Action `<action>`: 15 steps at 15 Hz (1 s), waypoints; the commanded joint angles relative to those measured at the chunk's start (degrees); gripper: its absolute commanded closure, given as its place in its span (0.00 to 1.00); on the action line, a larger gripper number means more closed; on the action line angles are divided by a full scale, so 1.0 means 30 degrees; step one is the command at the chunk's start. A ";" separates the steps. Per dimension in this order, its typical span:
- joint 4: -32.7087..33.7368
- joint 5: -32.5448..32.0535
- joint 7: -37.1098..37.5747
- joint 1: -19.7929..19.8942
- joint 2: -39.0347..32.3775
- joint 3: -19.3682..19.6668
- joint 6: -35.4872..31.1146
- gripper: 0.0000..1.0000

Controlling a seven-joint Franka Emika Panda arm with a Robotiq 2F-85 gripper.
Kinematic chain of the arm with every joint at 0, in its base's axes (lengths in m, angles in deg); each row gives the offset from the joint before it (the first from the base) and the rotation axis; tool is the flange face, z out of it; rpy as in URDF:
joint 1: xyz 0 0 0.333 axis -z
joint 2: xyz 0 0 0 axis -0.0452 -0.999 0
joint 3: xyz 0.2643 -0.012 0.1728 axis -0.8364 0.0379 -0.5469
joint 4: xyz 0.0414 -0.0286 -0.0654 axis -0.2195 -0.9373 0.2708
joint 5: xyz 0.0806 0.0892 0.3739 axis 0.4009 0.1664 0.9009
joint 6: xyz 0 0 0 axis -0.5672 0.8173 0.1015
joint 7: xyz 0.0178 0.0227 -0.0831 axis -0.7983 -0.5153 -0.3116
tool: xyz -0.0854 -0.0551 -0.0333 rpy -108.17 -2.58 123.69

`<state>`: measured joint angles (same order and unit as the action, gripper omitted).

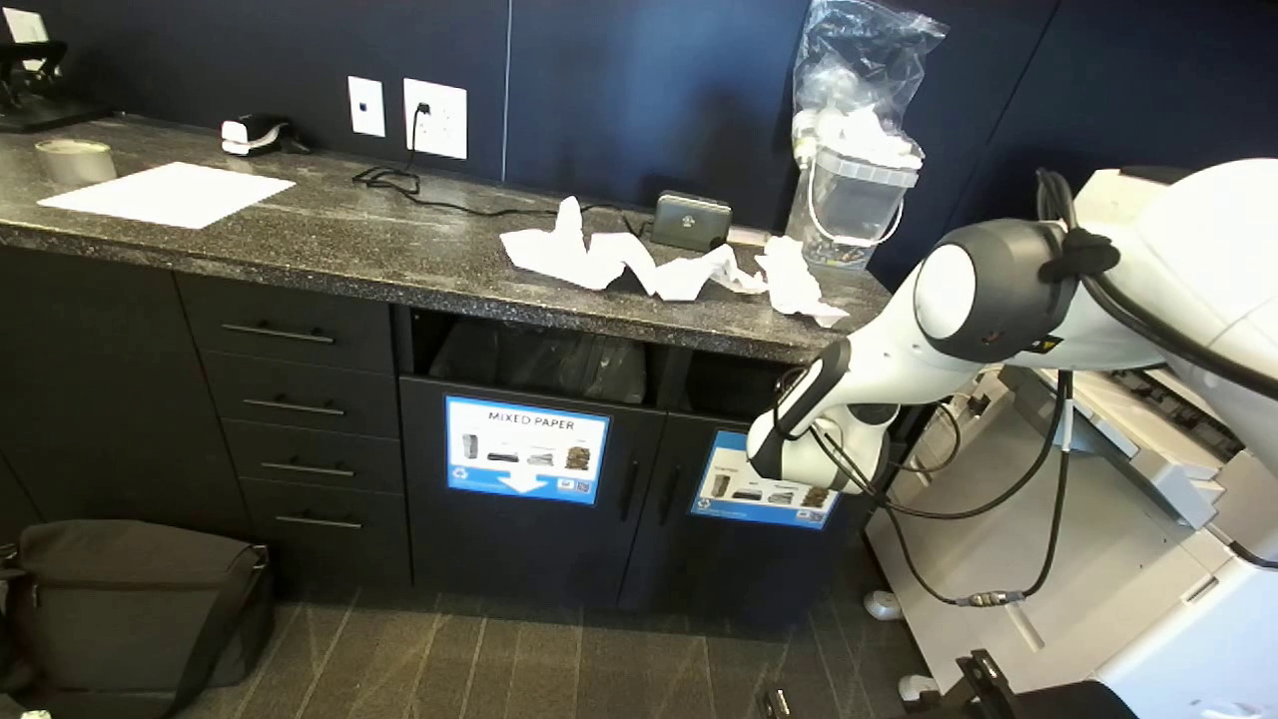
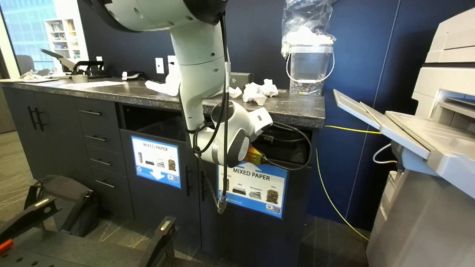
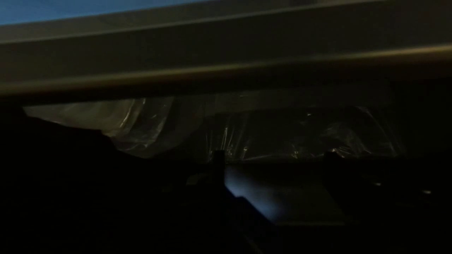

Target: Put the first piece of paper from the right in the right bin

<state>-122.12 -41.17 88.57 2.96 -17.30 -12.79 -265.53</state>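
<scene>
My gripper [image 3: 275, 155] reaches into the dark opening of the right bin [image 2: 298, 189]; the cabinet front and the arm hide its fingers in both exterior views. In the wrist view its two dark fingertips stand wide apart, with no paper visible between them. A shiny plastic liner [image 3: 141, 127] shows beyond them. A bluish glow lies beside one finger. Crumpled white paper [image 1: 791, 280] lies rightmost on the counter and also shows in an exterior view [image 2: 256, 92]. Folded white paper [image 1: 689, 276] lies left of it, then another creased piece [image 1: 564, 255]. The bin's deeper contents are too dark to see.
The counter [image 1: 399, 250] runs above the bins. The left bin [image 1: 519, 539] has its own opening. A clear bucket [image 1: 857, 190], a small dark box [image 1: 691, 220] and a flat white sheet [image 1: 170, 195] are on the counter. A printer [image 2: 415, 185] stands at the right. Cables loop around the wrist.
</scene>
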 commanded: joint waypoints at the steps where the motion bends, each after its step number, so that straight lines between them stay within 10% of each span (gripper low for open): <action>1: 0.0560 0.0697 -0.0290 -0.0282 -0.0377 0.0068 -0.0226 0.00; 15: -0.3228 0.7191 -0.2199 -0.3364 0.0357 0.0291 -0.4002 0.00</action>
<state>-127.72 -24.06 83.79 -4.89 -17.94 -12.40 -272.90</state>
